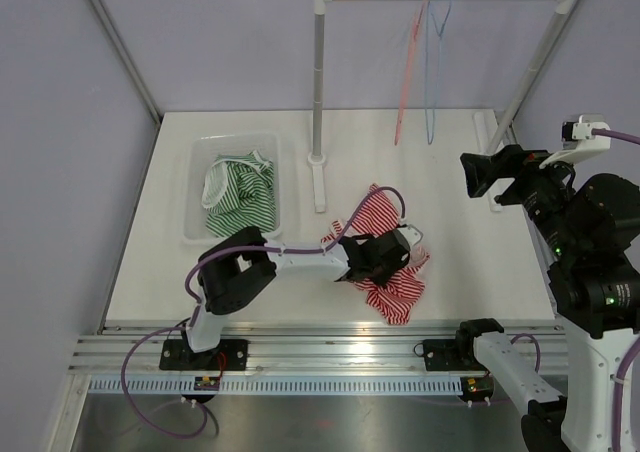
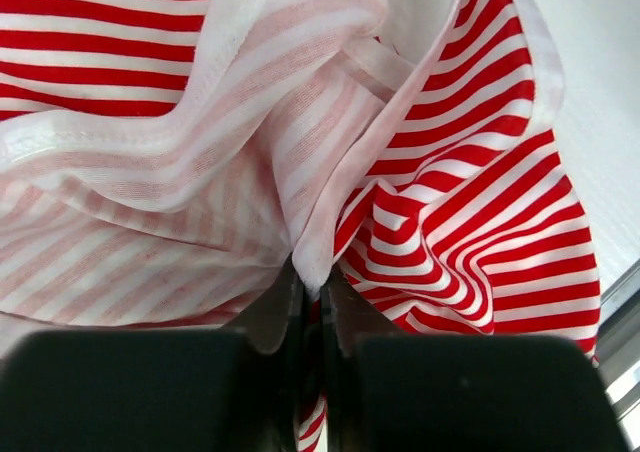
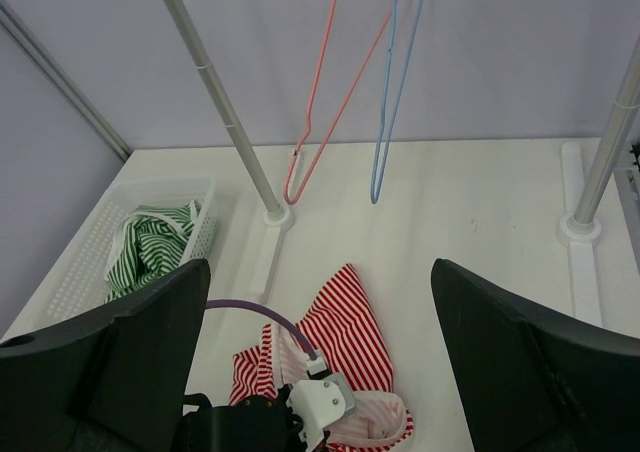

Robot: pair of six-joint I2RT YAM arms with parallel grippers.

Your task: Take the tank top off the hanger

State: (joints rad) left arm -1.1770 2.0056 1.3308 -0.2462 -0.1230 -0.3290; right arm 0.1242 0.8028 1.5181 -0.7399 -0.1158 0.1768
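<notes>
The red-and-white striped tank top [image 1: 388,272] lies crumpled on the table, off any hanger. It also shows in the right wrist view [image 3: 352,340]. My left gripper [image 1: 398,259] rests low on it. In the left wrist view the jaws [image 2: 312,277] are shut on a fold of the striped fabric [image 2: 450,202]. A pink hanger [image 1: 408,67] and a blue hanger [image 1: 433,62] hang bare on the rail. My right gripper [image 1: 476,175] is raised at the right, open and empty, and looks down on the table in its own view [image 3: 320,264].
A white basket [image 1: 196,157] at the left holds a green striped garment [image 1: 240,190]. The rack's left post [image 1: 318,92] and its base [image 1: 319,187] stand just behind the tank top. The right post [image 1: 530,67] leans near my right arm.
</notes>
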